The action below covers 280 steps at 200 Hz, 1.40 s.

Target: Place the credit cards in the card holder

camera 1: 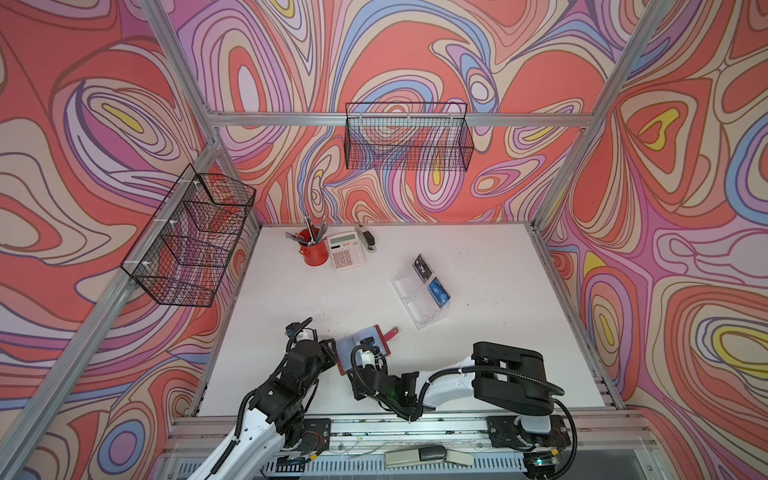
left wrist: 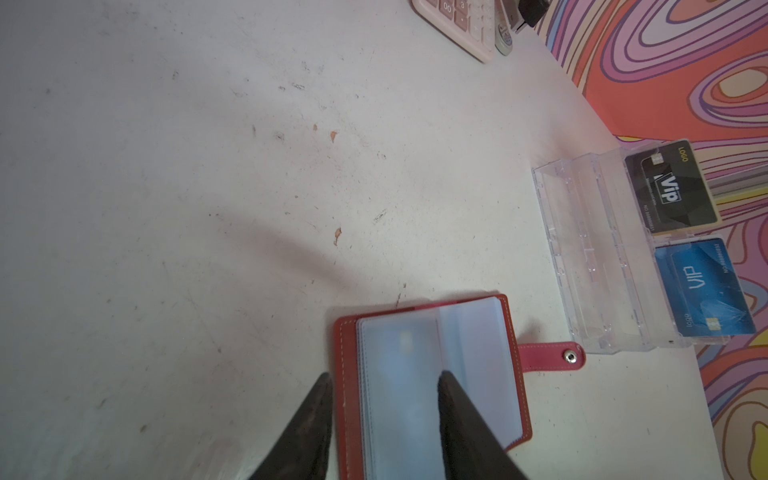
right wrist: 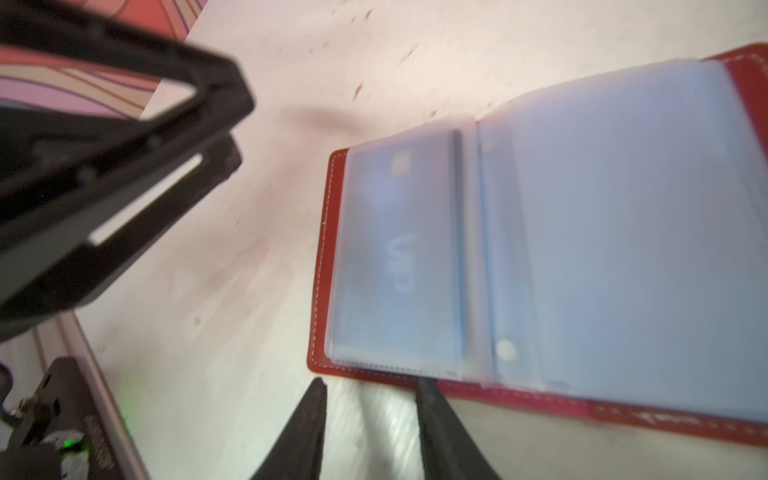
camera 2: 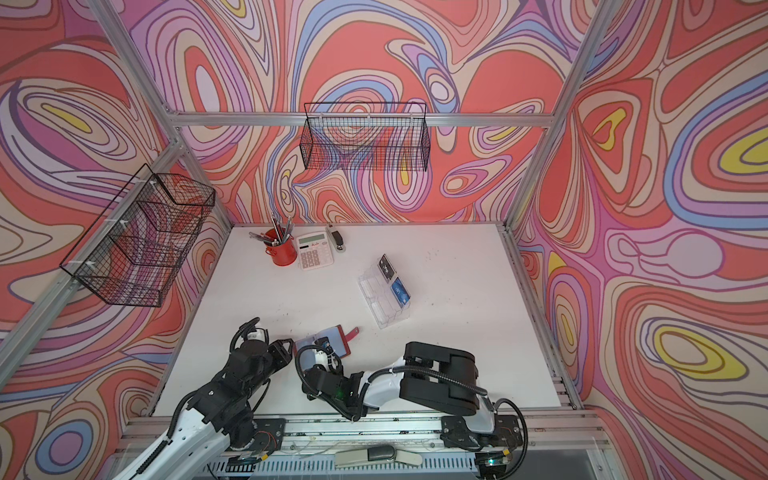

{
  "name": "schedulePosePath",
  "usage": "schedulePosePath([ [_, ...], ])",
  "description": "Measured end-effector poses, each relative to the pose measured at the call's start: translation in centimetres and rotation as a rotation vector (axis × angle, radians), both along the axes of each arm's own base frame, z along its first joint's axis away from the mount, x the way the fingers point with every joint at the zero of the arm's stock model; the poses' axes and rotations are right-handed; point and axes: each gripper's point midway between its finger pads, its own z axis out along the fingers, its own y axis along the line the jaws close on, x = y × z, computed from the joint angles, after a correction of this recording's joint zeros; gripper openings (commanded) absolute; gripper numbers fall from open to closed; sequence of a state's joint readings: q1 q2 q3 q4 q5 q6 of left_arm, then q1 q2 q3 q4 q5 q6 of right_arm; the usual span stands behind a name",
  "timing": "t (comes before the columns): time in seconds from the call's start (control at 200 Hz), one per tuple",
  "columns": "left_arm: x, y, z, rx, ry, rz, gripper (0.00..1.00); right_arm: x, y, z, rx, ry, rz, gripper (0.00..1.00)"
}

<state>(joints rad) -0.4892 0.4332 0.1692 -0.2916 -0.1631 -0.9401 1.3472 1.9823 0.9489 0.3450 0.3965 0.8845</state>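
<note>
Overhead, both top views: the card holder (camera 1: 347, 351) (camera 2: 332, 333) lies open on the white table (camera 1: 478, 332) near its front edge. Both arms meet over it.
Top view, back right: a clear stand (camera 1: 415, 299) sits close to the holder, with a black card (camera 1: 422, 264) and a blue card (camera 1: 438, 291) propped in it.
Top view, far edge: a calculator (camera 1: 347, 250) lies just beside a red pen cup (camera 1: 312, 251).
Left wrist view, end effector: the left gripper (left wrist: 384, 376) has its jaws partly apart. One finger is outside the holder's stitched red edge and the other is over a frosted sleeve. They hover and do not press down.
Left wrist view, strap: the snap tab (left wrist: 548, 355) lies flat, pointing toward the stand.
Right wrist view, end effector: the right gripper (right wrist: 370, 384) has its jaws apart with bare table between them, tips at the holder's near edge.
Right wrist view, sleeve: a sleeved card (right wrist: 399, 257), blue with "VIP" lettering, is in the holder's left page. The view is blurred.
</note>
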Motion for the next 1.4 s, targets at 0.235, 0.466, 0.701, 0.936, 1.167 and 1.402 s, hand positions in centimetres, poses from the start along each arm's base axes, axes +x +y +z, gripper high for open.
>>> schedulePosePath([
  [0.235,0.0,0.1,-0.1,0.003,0.002,0.003,0.44,3.3,-1.0,0.0,0.022,-0.012,-0.057,0.39],
  [0.466,0.0,0.0,-0.2,0.006,0.01,0.001,0.44,3.1,-2.6,2.8,-0.105,-0.042,0.005,0.42],
  [0.701,0.0,-0.4,-0.8,0.011,0.033,-0.023,0.44,10.1,-8.9,22.0,0.018,-0.205,-0.123,0.69],
  [0.936,0.2,-1.2,-1.0,0.01,0.043,-0.065,0.45,21.3,-26.3,29.0,-0.041,-0.229,-0.555,0.68],
  [1.167,0.4,-1.7,-1.3,0.015,0.051,-0.09,0.45,23.6,-30.8,23.4,-0.249,-0.116,-0.616,0.87],
  [1.402,0.5,-1.8,-1.3,0.016,0.047,-0.097,0.45,23.8,-32.0,17.8,-0.283,-0.007,-0.496,0.98],
])
